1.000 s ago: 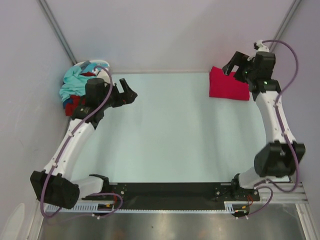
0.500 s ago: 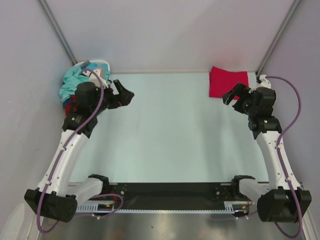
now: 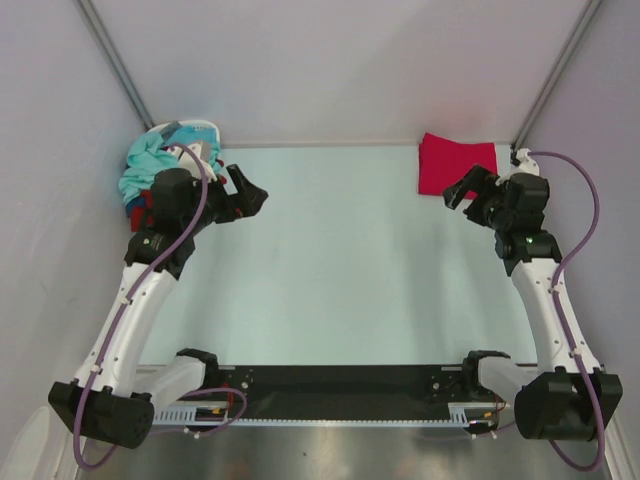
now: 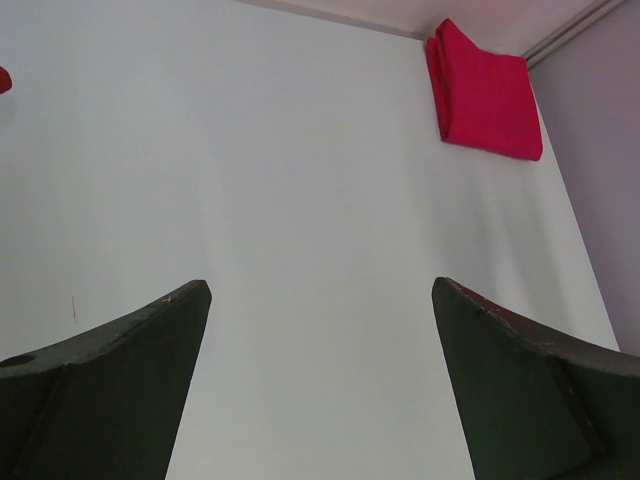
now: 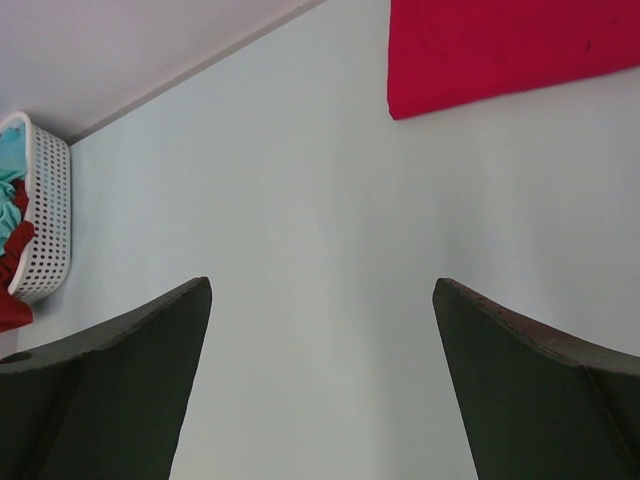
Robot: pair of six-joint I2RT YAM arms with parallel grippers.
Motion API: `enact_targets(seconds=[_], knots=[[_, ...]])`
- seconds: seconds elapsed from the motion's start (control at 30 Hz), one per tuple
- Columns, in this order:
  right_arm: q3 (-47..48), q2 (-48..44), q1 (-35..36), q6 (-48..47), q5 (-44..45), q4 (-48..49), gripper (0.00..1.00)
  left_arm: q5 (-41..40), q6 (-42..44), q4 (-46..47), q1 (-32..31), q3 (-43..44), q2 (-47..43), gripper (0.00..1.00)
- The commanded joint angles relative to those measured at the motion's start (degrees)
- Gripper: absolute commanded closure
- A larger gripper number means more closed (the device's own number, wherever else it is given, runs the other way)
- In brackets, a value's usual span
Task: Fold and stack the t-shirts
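A folded crimson-pink t-shirt (image 3: 450,163) lies flat at the table's far right corner; it also shows in the left wrist view (image 4: 482,93) and the right wrist view (image 5: 500,45). A light teal t-shirt (image 3: 143,163), a dark maroon one (image 3: 148,212) and a bit of dark blue are bunched in the basket at the far left. My left gripper (image 3: 253,192) is open and empty, just right of the basket. My right gripper (image 3: 461,192) is open and empty, just in front of the folded shirt's near edge.
The small white basket (image 3: 200,131) stands at the far left corner; it also shows in the right wrist view (image 5: 45,225). Enclosure walls and metal posts close in the back and sides. A black rail (image 3: 340,380) runs along the near edge.
My right arm pulled back from over the folded pink shirt toward the near side and dropped lower. My left arm shifted slightly. Both grippers stayed open and empty.
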Motion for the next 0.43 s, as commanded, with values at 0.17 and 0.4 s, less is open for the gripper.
enact_targets(seconds=[0.17, 0.4], knots=[[4.2, 1.8, -0.1, -1.1, -0.5, 2.7, 0.0, 0.3, -1.1, 2.8, 0.6, 0.7, -1.1, 0.0], [5.1, 3.8, 0.0, -0.7, -1.5, 3.4, 0.0, -0.3, -1.0, 3.2, 0.7, -0.8, -1.6, 0.01]])
